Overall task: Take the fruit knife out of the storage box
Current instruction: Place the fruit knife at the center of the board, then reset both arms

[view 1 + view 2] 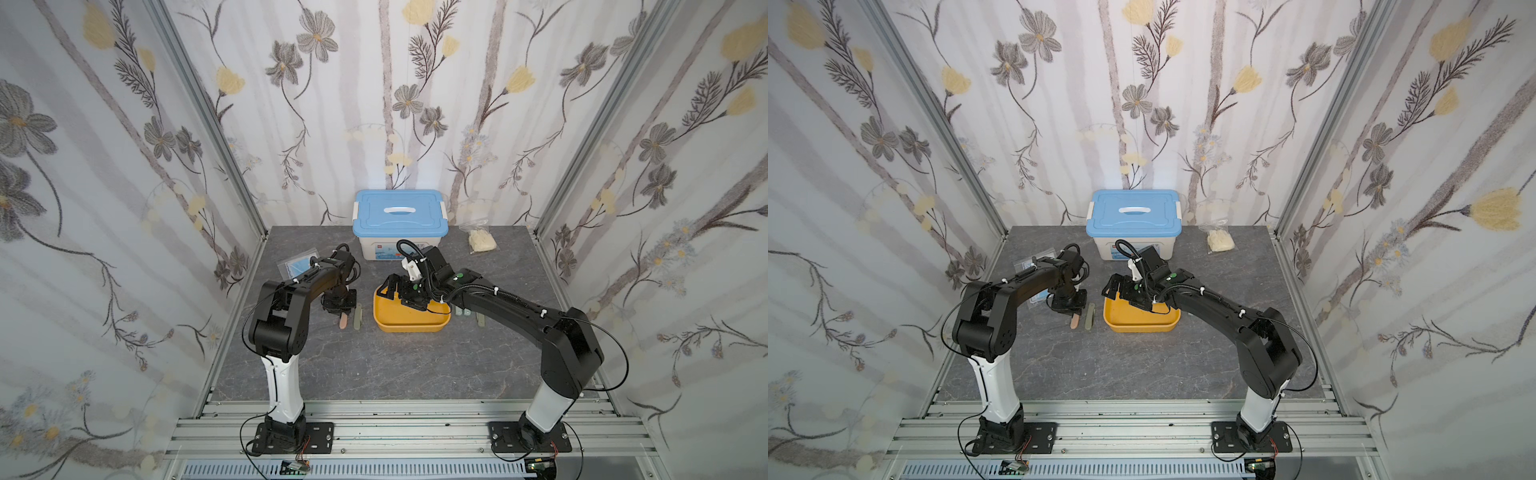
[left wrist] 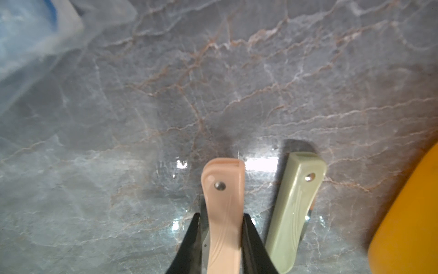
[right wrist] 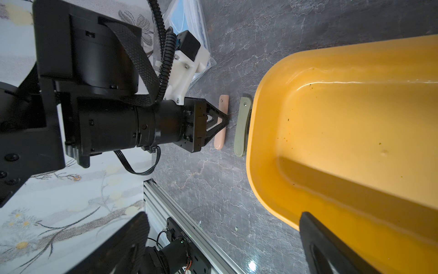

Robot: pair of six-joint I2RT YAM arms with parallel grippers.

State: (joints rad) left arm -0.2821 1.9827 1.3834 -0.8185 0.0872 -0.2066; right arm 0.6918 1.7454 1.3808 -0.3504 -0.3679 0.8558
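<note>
The left pincer (image 2: 221,215) is pinching the pink fruit knife (image 2: 222,189) low over the worktop (image 2: 237,71), just outside the storage box (image 3: 252,151). A green knife (image 2: 294,201) is lying between them. The right pincer (image 3: 225,213) is hanging spread over the box, whose visible inside is showing nothing. Probably only letting go is remaining.

A grey marble table (image 1: 374,365) is being occupied by a yellow tub (image 1: 409,328), a lidded box (image 1: 374,226), a blue bag (image 1: 293,268), a cream bag (image 1: 482,241) and a green knife (image 1: 358,318) just beside the tub.
</note>
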